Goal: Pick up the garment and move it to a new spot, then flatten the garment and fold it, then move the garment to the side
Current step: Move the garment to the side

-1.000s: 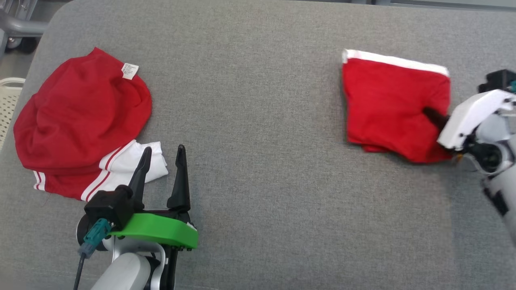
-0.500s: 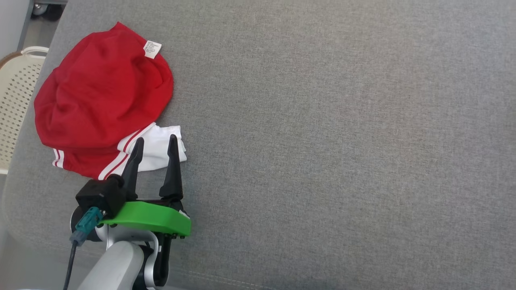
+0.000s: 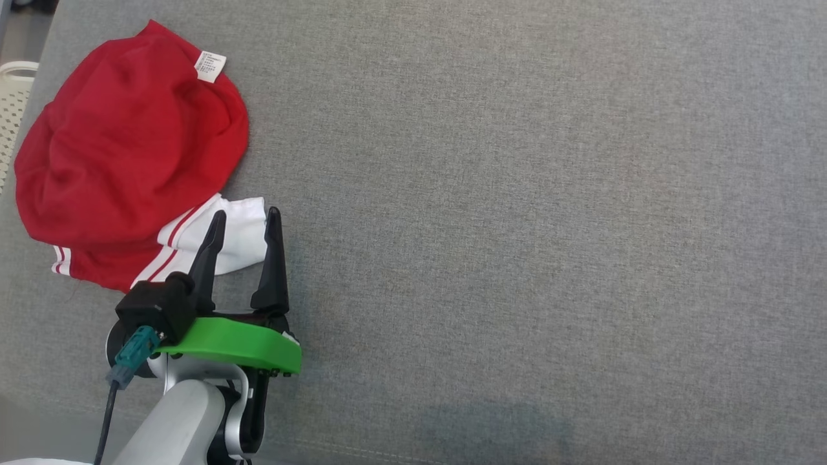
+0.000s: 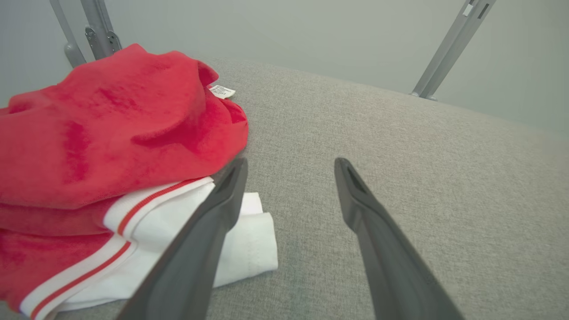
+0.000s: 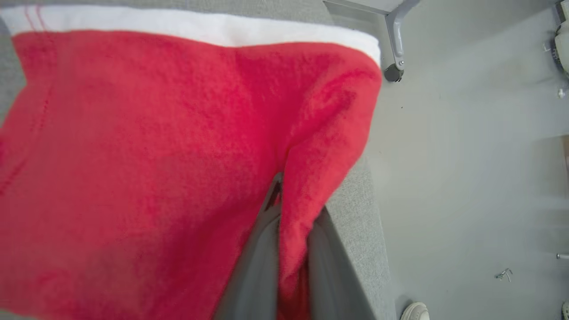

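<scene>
We judge the task to be on its last leg. The folded red garment (image 5: 146, 146), its white band (image 5: 200, 29) along one edge, lies flat on the grey bench (image 5: 355, 213) close to the bench's edge, with the floor (image 5: 466, 155) just beyond. The right gripper (image 5: 289, 209) has its fingers pinched on a raised ridge of that cloth. Picking up, flattening and folding look done to us; what is left is to settle it at the side and let go. The left gripper (image 3: 246, 212) hovers with fingers spread, holding nothing, just beside a second, crumpled red garment (image 3: 129, 142) with white striped trim.
</scene>
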Available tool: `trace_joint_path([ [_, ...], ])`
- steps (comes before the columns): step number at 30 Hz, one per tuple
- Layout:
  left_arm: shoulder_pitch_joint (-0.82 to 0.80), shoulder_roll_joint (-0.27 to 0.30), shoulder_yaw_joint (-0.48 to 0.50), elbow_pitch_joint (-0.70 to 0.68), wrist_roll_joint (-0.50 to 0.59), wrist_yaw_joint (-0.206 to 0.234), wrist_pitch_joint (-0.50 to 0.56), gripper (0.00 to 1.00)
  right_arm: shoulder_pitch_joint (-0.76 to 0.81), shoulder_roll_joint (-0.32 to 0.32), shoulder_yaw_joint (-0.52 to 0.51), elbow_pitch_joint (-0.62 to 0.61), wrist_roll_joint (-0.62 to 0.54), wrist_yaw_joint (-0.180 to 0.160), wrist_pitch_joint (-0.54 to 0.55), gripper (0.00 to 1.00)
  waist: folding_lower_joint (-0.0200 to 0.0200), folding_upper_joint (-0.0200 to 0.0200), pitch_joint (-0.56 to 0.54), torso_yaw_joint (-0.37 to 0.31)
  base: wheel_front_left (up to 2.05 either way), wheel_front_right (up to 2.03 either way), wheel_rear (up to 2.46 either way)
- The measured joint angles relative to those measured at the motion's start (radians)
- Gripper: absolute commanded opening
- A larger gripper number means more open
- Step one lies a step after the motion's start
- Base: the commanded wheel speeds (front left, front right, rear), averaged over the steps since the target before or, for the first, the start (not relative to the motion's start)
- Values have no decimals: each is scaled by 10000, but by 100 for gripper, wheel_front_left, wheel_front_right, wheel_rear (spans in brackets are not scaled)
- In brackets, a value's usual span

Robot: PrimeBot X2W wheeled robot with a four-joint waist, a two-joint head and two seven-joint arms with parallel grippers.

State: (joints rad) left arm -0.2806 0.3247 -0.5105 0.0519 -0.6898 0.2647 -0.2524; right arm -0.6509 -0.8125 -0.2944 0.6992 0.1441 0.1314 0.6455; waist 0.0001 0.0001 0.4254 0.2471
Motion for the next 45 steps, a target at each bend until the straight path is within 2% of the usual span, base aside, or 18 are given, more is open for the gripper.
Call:
trace_joint_path([
  [4,-34,15,13,104,13,-10,-13,100,81,357,-587,-481,-1020,0,-479,0,0,0,67,-92,0,0,0],
  [5,-34,23,17,130,13,-13,-13,100,118,560,-926,-637,-1574,2,-602,28,0,0,69,-97,0,0,0],
  [6,-34,27,19,132,13,-13,-15,100,121,617,-1127,-750,-1898,0,-719,89,0,0,71,-93,0,0,0],
  [7,-32,29,27,144,13,-13,-29,100,121,675,-1319,-861,-2242,0,-819,100,0,0,69,-89,0,0,0],
  [14,6,61,157,142,6,8,-40,100,101,1440,-2288,-1384,-3764,0,-1402,100,-1,0,32,-172,0,0,0],
  [18,121,50,278,100,-33,77,-44,100,-28,1783,-2527,-1822,-4113,0,-2397,100,-1,0,-59,-314,0,0,0],
  [22,360,40,420,81,-21,86,-54,100,-176,2435,-1770,-2098,-3614,0,-3787,100,-1,0,-308,-471,0,0,0],
  [27,620,-98,963,96,407,-44,-82,100,-87,3043,-132,-2863,-2502,0,-5637,100,-1,0,-829,-698,0,0,0],
  [32,1163,-468,1636,270,1093,-320,-86,100,914,3680,840,-4015,-1570,2,-6884,100,-1,0,-1517,-885,0,0,0],
  [37,1800,-805,2268,767,1732,-790,-86,100,2807,4625,894,-4847,-1139,0,-7708,100,-1,0,-2286,-1035,0,0,0],
  [40,2183,-995,2625,907,1879,-1277,-86,100,4042,5231,1022,-5275,-1120,0,-8059,100,-2,0,-2755,-1125,0,0,0],
  [45,2674,-1214,3080,1114,2318,-1772,-86,100,5667,6094,1338,-5501,-1321,0,-8531,100,-2,0,-3383,-1368,0,0,0],
])
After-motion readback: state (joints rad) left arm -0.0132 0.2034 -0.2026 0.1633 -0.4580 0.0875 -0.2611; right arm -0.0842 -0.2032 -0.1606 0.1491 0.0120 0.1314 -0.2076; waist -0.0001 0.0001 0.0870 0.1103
